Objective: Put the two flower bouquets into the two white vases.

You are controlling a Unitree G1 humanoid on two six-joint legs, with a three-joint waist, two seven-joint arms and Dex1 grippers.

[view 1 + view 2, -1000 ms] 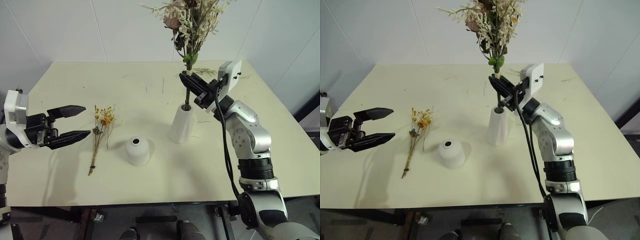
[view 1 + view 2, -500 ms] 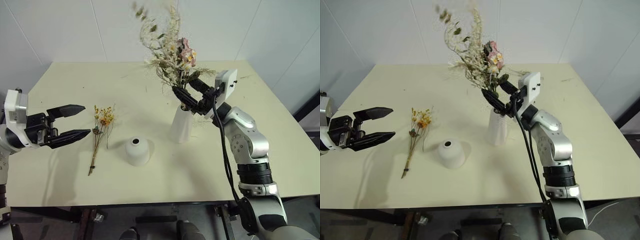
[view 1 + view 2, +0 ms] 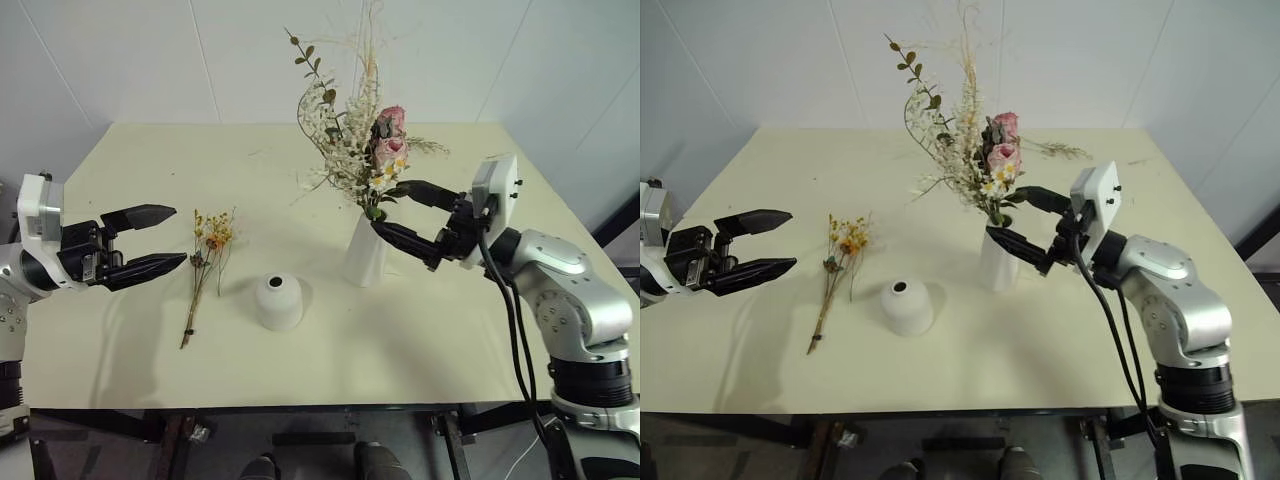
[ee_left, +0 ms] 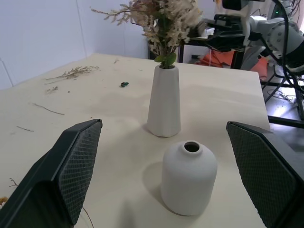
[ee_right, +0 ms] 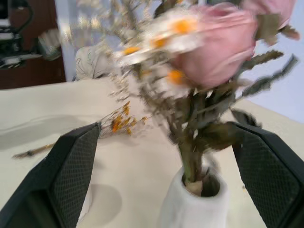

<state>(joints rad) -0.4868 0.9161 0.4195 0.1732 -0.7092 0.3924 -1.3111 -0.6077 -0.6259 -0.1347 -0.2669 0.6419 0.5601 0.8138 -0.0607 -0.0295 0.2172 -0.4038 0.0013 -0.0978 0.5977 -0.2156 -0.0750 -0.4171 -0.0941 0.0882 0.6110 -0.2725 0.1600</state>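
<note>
Large bouquet (image 3: 360, 150) stands in tall cone vase (image 3: 367, 250), stems down in mouth, heads leaning slightly toward robot's left. Right end effector (image 3: 408, 214) released, fingers spread, just beside vase neck on robot's right, gripping nothing. Small yellow-orange bunch (image 3: 205, 268) lies flat on desk (image 3: 300, 370), left of squat round vase (image 3: 277, 301); squat vase upright, holding nothing. Left end effector (image 3: 158, 241) released, fingers spread, hovering near bunch, apart from it. Loose twigs (image 4: 71, 73) on far desk edge.
</note>
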